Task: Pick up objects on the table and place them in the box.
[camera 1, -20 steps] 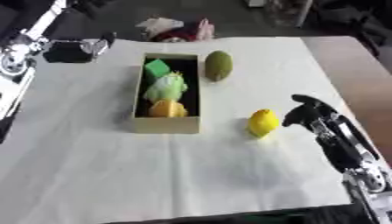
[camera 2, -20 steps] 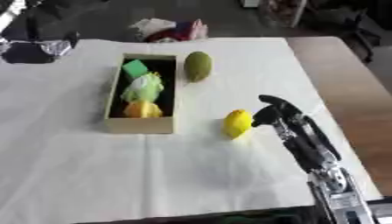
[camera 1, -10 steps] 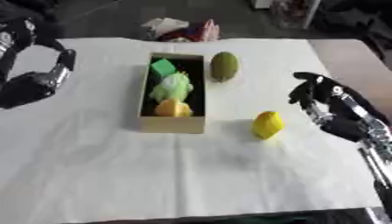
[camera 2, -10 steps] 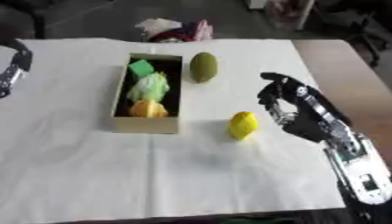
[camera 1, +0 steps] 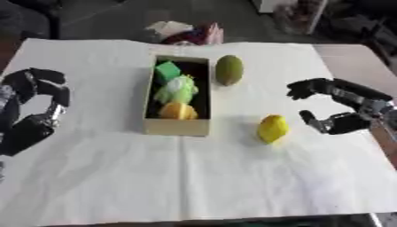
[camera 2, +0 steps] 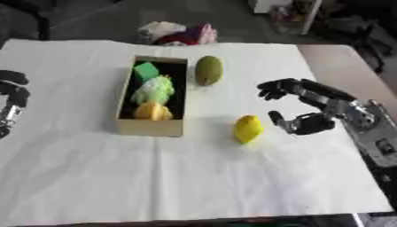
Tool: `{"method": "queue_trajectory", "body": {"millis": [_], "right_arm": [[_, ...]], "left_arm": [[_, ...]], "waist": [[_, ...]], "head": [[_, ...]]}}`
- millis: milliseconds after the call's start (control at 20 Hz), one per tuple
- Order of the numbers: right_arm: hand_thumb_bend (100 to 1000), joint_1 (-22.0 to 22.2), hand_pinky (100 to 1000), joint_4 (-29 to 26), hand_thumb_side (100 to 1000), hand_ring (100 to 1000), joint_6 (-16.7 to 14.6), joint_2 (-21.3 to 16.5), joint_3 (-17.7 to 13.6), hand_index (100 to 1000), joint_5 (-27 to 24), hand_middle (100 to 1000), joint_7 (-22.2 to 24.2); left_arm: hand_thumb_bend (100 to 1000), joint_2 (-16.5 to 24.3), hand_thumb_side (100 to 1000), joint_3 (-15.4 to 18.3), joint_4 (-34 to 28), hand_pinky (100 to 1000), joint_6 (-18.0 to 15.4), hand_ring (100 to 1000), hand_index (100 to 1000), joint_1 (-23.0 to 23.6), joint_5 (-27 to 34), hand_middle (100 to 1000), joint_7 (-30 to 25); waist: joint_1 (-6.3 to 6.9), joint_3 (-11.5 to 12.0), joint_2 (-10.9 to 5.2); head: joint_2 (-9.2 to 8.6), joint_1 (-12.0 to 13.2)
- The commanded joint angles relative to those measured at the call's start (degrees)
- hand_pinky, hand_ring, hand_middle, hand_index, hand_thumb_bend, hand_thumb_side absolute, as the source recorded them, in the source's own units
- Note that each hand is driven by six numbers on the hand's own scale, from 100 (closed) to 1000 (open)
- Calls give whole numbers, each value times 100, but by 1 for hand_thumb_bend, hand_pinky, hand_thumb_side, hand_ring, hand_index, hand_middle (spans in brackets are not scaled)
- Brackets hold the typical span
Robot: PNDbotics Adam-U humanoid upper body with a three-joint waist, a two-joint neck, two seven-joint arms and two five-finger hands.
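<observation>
A long cardboard box (camera 1: 152,95) lies on the white table cloth. It holds a green block (camera 1: 167,71), a pale green leafy thing (camera 1: 177,90) and an orange fruit (camera 1: 178,111). A yellow lemon (camera 1: 271,128) lies on the cloth right of the box. An olive-green oval fruit (camera 1: 229,69) lies beside the box's far end. My right hand (camera 2: 304,108) hovers just right of the lemon, open, thumb and fingers spread toward it, not touching. My left hand (camera 1: 35,108) sits at the left edge, fingers curled, holding nothing.
A heap of pink and white cloth (camera 1: 186,33) lies beyond the table's far edge. The cloth-covered table (camera 1: 201,177) stretches wide in front of the box. Bare wooden table top (camera 2: 341,66) shows at the right.
The camera has barely moved. My right hand has turned and spread wider beside the lemon. My left arm has dropped from the far left corner down to the left edge.
</observation>
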Motion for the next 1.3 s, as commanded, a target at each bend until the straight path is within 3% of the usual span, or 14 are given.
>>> {"method": "queue_trajectory", "body": {"millis": [50,200,550,1300], "right_arm": [[100,-234,843,225,282,872,-42,-359,78,977,169,894,140],[100,-416,847,525,308,880,-221,-421,119,981,429,906,394],[198,-573,855,613,300,898,-719,-329,129,978,1107,923,615],[204,-683,854,1091,291,893,-1335,94,429,959,2676,901,17]], "left_arm": [[204,-81,492,71,-57,725,38,602,737,15,35,628,19],[201,-198,497,61,-24,725,48,602,738,45,9,628,-9],[196,-275,503,55,-6,726,56,602,739,59,-64,629,-49],[187,-346,508,37,-8,726,64,601,741,67,-107,628,-86]], "waist": [[27,33,-81],[44,44,-86],[53,72,-100],[59,126,-99]], "head": [[26,-34],[26,-58],[26,-61],[26,-78]]}}
